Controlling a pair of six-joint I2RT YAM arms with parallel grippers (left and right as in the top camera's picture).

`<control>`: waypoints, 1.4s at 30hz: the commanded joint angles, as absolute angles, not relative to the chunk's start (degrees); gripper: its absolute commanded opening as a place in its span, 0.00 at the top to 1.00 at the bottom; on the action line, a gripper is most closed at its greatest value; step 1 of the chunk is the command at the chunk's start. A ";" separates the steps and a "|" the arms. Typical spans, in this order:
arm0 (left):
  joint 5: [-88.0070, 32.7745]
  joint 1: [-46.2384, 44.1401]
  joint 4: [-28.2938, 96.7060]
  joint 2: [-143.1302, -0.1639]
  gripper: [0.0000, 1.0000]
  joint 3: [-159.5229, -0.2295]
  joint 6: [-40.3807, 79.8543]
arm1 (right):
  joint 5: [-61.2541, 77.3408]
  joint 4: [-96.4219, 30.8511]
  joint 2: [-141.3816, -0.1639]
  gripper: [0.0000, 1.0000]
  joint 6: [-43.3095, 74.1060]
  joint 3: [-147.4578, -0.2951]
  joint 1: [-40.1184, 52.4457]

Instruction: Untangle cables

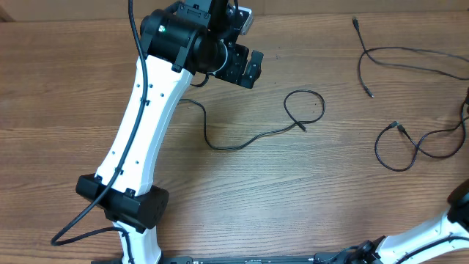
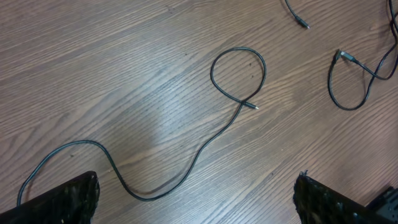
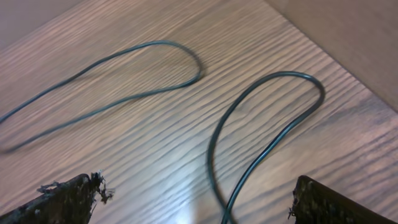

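- Worktop [image 1: 66, 88] under the overhead camera carries three thin black cables, and none crosses another. The centre cable [image 1: 220, 149] snakes rightward and ends in a small loop. The upper-right cable [image 1: 399, 50] trails off the frame's edge. The right-hand cable [image 1: 379, 150] curls just below it. Spread well apart like this, they look largely sorted.
- The left arm [image 1: 139, 125] leans across the top of the same view, probably so that its wrist camera looks down on the centre cable. The right arm [image 1: 432, 235] shows only at the lower right corner, and its fingers are outside this view.
- From the left wrist, the left fingers [image 2: 68, 199] stand wide apart with nothing between them, raised clear of the wood. The centre cable's loop lies ahead of them, crossing over itself just beside its plug. In my judgement that crossing is a snarl left here, and the spread stance suits a descent onto it.
- From the right wrist, the right fingers [image 3: 329, 202] are likewise spread and grip nothing. A near loop [image 3: 292, 74] runs down between them, lying flat on the wood rather than pinched. A far loop [image 3: 155, 43] lies beyond, apart from it. I cannot tell whether the two belong to one cable. The worktop's edge is close behind, so a careless drag could pull a loop over it.
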State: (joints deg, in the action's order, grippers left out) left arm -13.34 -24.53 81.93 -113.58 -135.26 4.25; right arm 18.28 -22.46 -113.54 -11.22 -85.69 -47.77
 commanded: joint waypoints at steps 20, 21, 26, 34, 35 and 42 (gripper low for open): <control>-12.91 -24.38 82.08 -112.77 0.00 -136.14 3.38 | 19.05 -50.35 -99.02 0.00 -25.04 -85.82 -45.28; -12.91 -24.38 82.08 -112.77 0.00 -136.14 3.36 | 16.58 -52.10 -99.02 0.00 -26.26 -85.82 -45.28; -12.93 -24.38 82.08 -112.77 0.00 -136.14 3.36 | 13.72 -54.72 -99.02 0.00 -24.97 -83.77 -45.34; -12.91 -24.38 82.08 -112.77 0.00 -136.14 3.36 | 13.52 -51.13 -99.02 0.00 -25.17 -73.25 -45.32; -12.91 -24.38 82.08 -112.77 0.00 -136.14 3.36 | 13.52 -50.76 -99.02 0.00 -25.21 -72.25 -45.32; -12.91 -24.38 82.08 -112.77 0.00 -136.14 3.36 | 5.23 -47.66 -99.02 0.10 -27.53 -64.60 -45.34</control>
